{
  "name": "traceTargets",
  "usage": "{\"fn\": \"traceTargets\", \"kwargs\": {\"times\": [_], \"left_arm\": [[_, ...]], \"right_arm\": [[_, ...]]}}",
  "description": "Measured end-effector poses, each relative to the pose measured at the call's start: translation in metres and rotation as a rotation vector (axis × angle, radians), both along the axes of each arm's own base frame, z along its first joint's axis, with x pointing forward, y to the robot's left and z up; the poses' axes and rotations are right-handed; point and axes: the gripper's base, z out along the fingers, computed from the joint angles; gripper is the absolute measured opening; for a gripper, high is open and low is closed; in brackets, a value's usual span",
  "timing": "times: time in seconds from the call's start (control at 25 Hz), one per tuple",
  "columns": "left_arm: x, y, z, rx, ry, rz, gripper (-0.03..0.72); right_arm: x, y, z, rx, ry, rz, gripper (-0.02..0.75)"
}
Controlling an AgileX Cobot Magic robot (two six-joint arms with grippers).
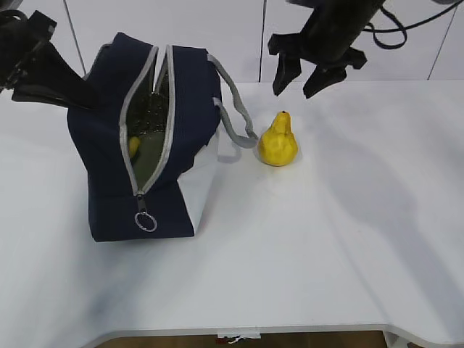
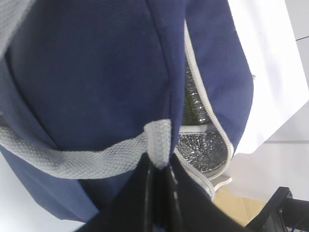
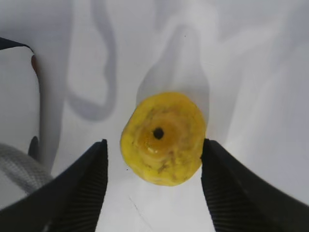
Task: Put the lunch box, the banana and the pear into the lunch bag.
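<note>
The white surface [image 1: 326, 246] is carrying the lunch bag [image 1: 109, 196] and, just beside it, the pear [image 1: 278, 143] standing upright.

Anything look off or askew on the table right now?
The lunch bag sits tilted rather than flat, its top pulled toward the left gripper, which is shut on a grey strap handle. The pear stands upright, undamaged.

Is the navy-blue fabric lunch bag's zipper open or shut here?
Open. The navy-blue fabric lunch bag gapes along its grey zipper, showing the silver foil lining inside.
</note>
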Motion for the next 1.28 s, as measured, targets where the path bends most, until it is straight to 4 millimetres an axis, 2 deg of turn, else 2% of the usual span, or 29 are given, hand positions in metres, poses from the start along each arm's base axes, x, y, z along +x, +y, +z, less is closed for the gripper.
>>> {"fn": "traceTargets", "kwargs": {"times": [0.4,0.92,1.0,1.2,1.28], "left_arm": [[0.0,0.001,-0.001,0.019,0.0,-0.006,-0.003],[0.0,0.001,-0.001,0.022,0.0,-0.007,-0.003],[0.0,0.001,-0.001,0.022,0.001,-0.006,-0.003],[0.0,0.001,-0.002,0.024,0.001,-0.006,-0.003],[-0.001,0.001,-0.002,0.023,0.002,-0.008,-0.003]], "right_arm": [[0.011,0.005,-0.051,0.006,0.104,-0.001,0.489],[0.013,0.008,-0.057,0.04,0.113,0.004,0.488],[0.014,0.008,-0.06,0.04,0.114,0.002,0.466],[0.015,0.008,-0.063,0.04,0.11,0.001,0.307],[0.015,0.008,-0.063,0.04,0.108,0.001,0.276]]}}
